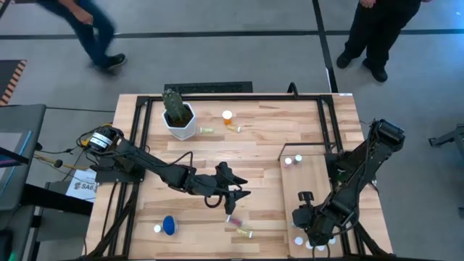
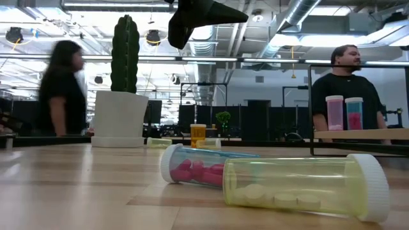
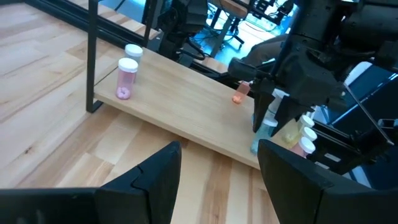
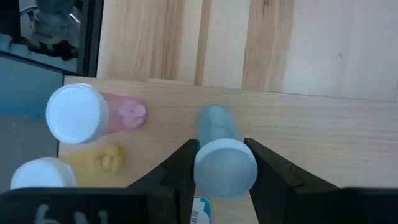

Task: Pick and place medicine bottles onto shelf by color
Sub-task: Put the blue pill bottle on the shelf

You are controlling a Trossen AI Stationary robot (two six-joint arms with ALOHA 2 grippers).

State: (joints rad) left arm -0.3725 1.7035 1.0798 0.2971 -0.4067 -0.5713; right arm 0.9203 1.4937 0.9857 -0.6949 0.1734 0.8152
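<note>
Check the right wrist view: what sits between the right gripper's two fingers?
A blue medicine bottle with a white cap stands between the right gripper's fingers on the shelf, shown in the right wrist view.

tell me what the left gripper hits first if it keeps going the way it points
Probably the near edge of the shelf: the open left gripper aims at it across bare table, with nothing between. Depth is unclear.

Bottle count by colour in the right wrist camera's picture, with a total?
pink bottle: 1
yellow bottle: 1
blue bottle: 1
Total: 3
</note>
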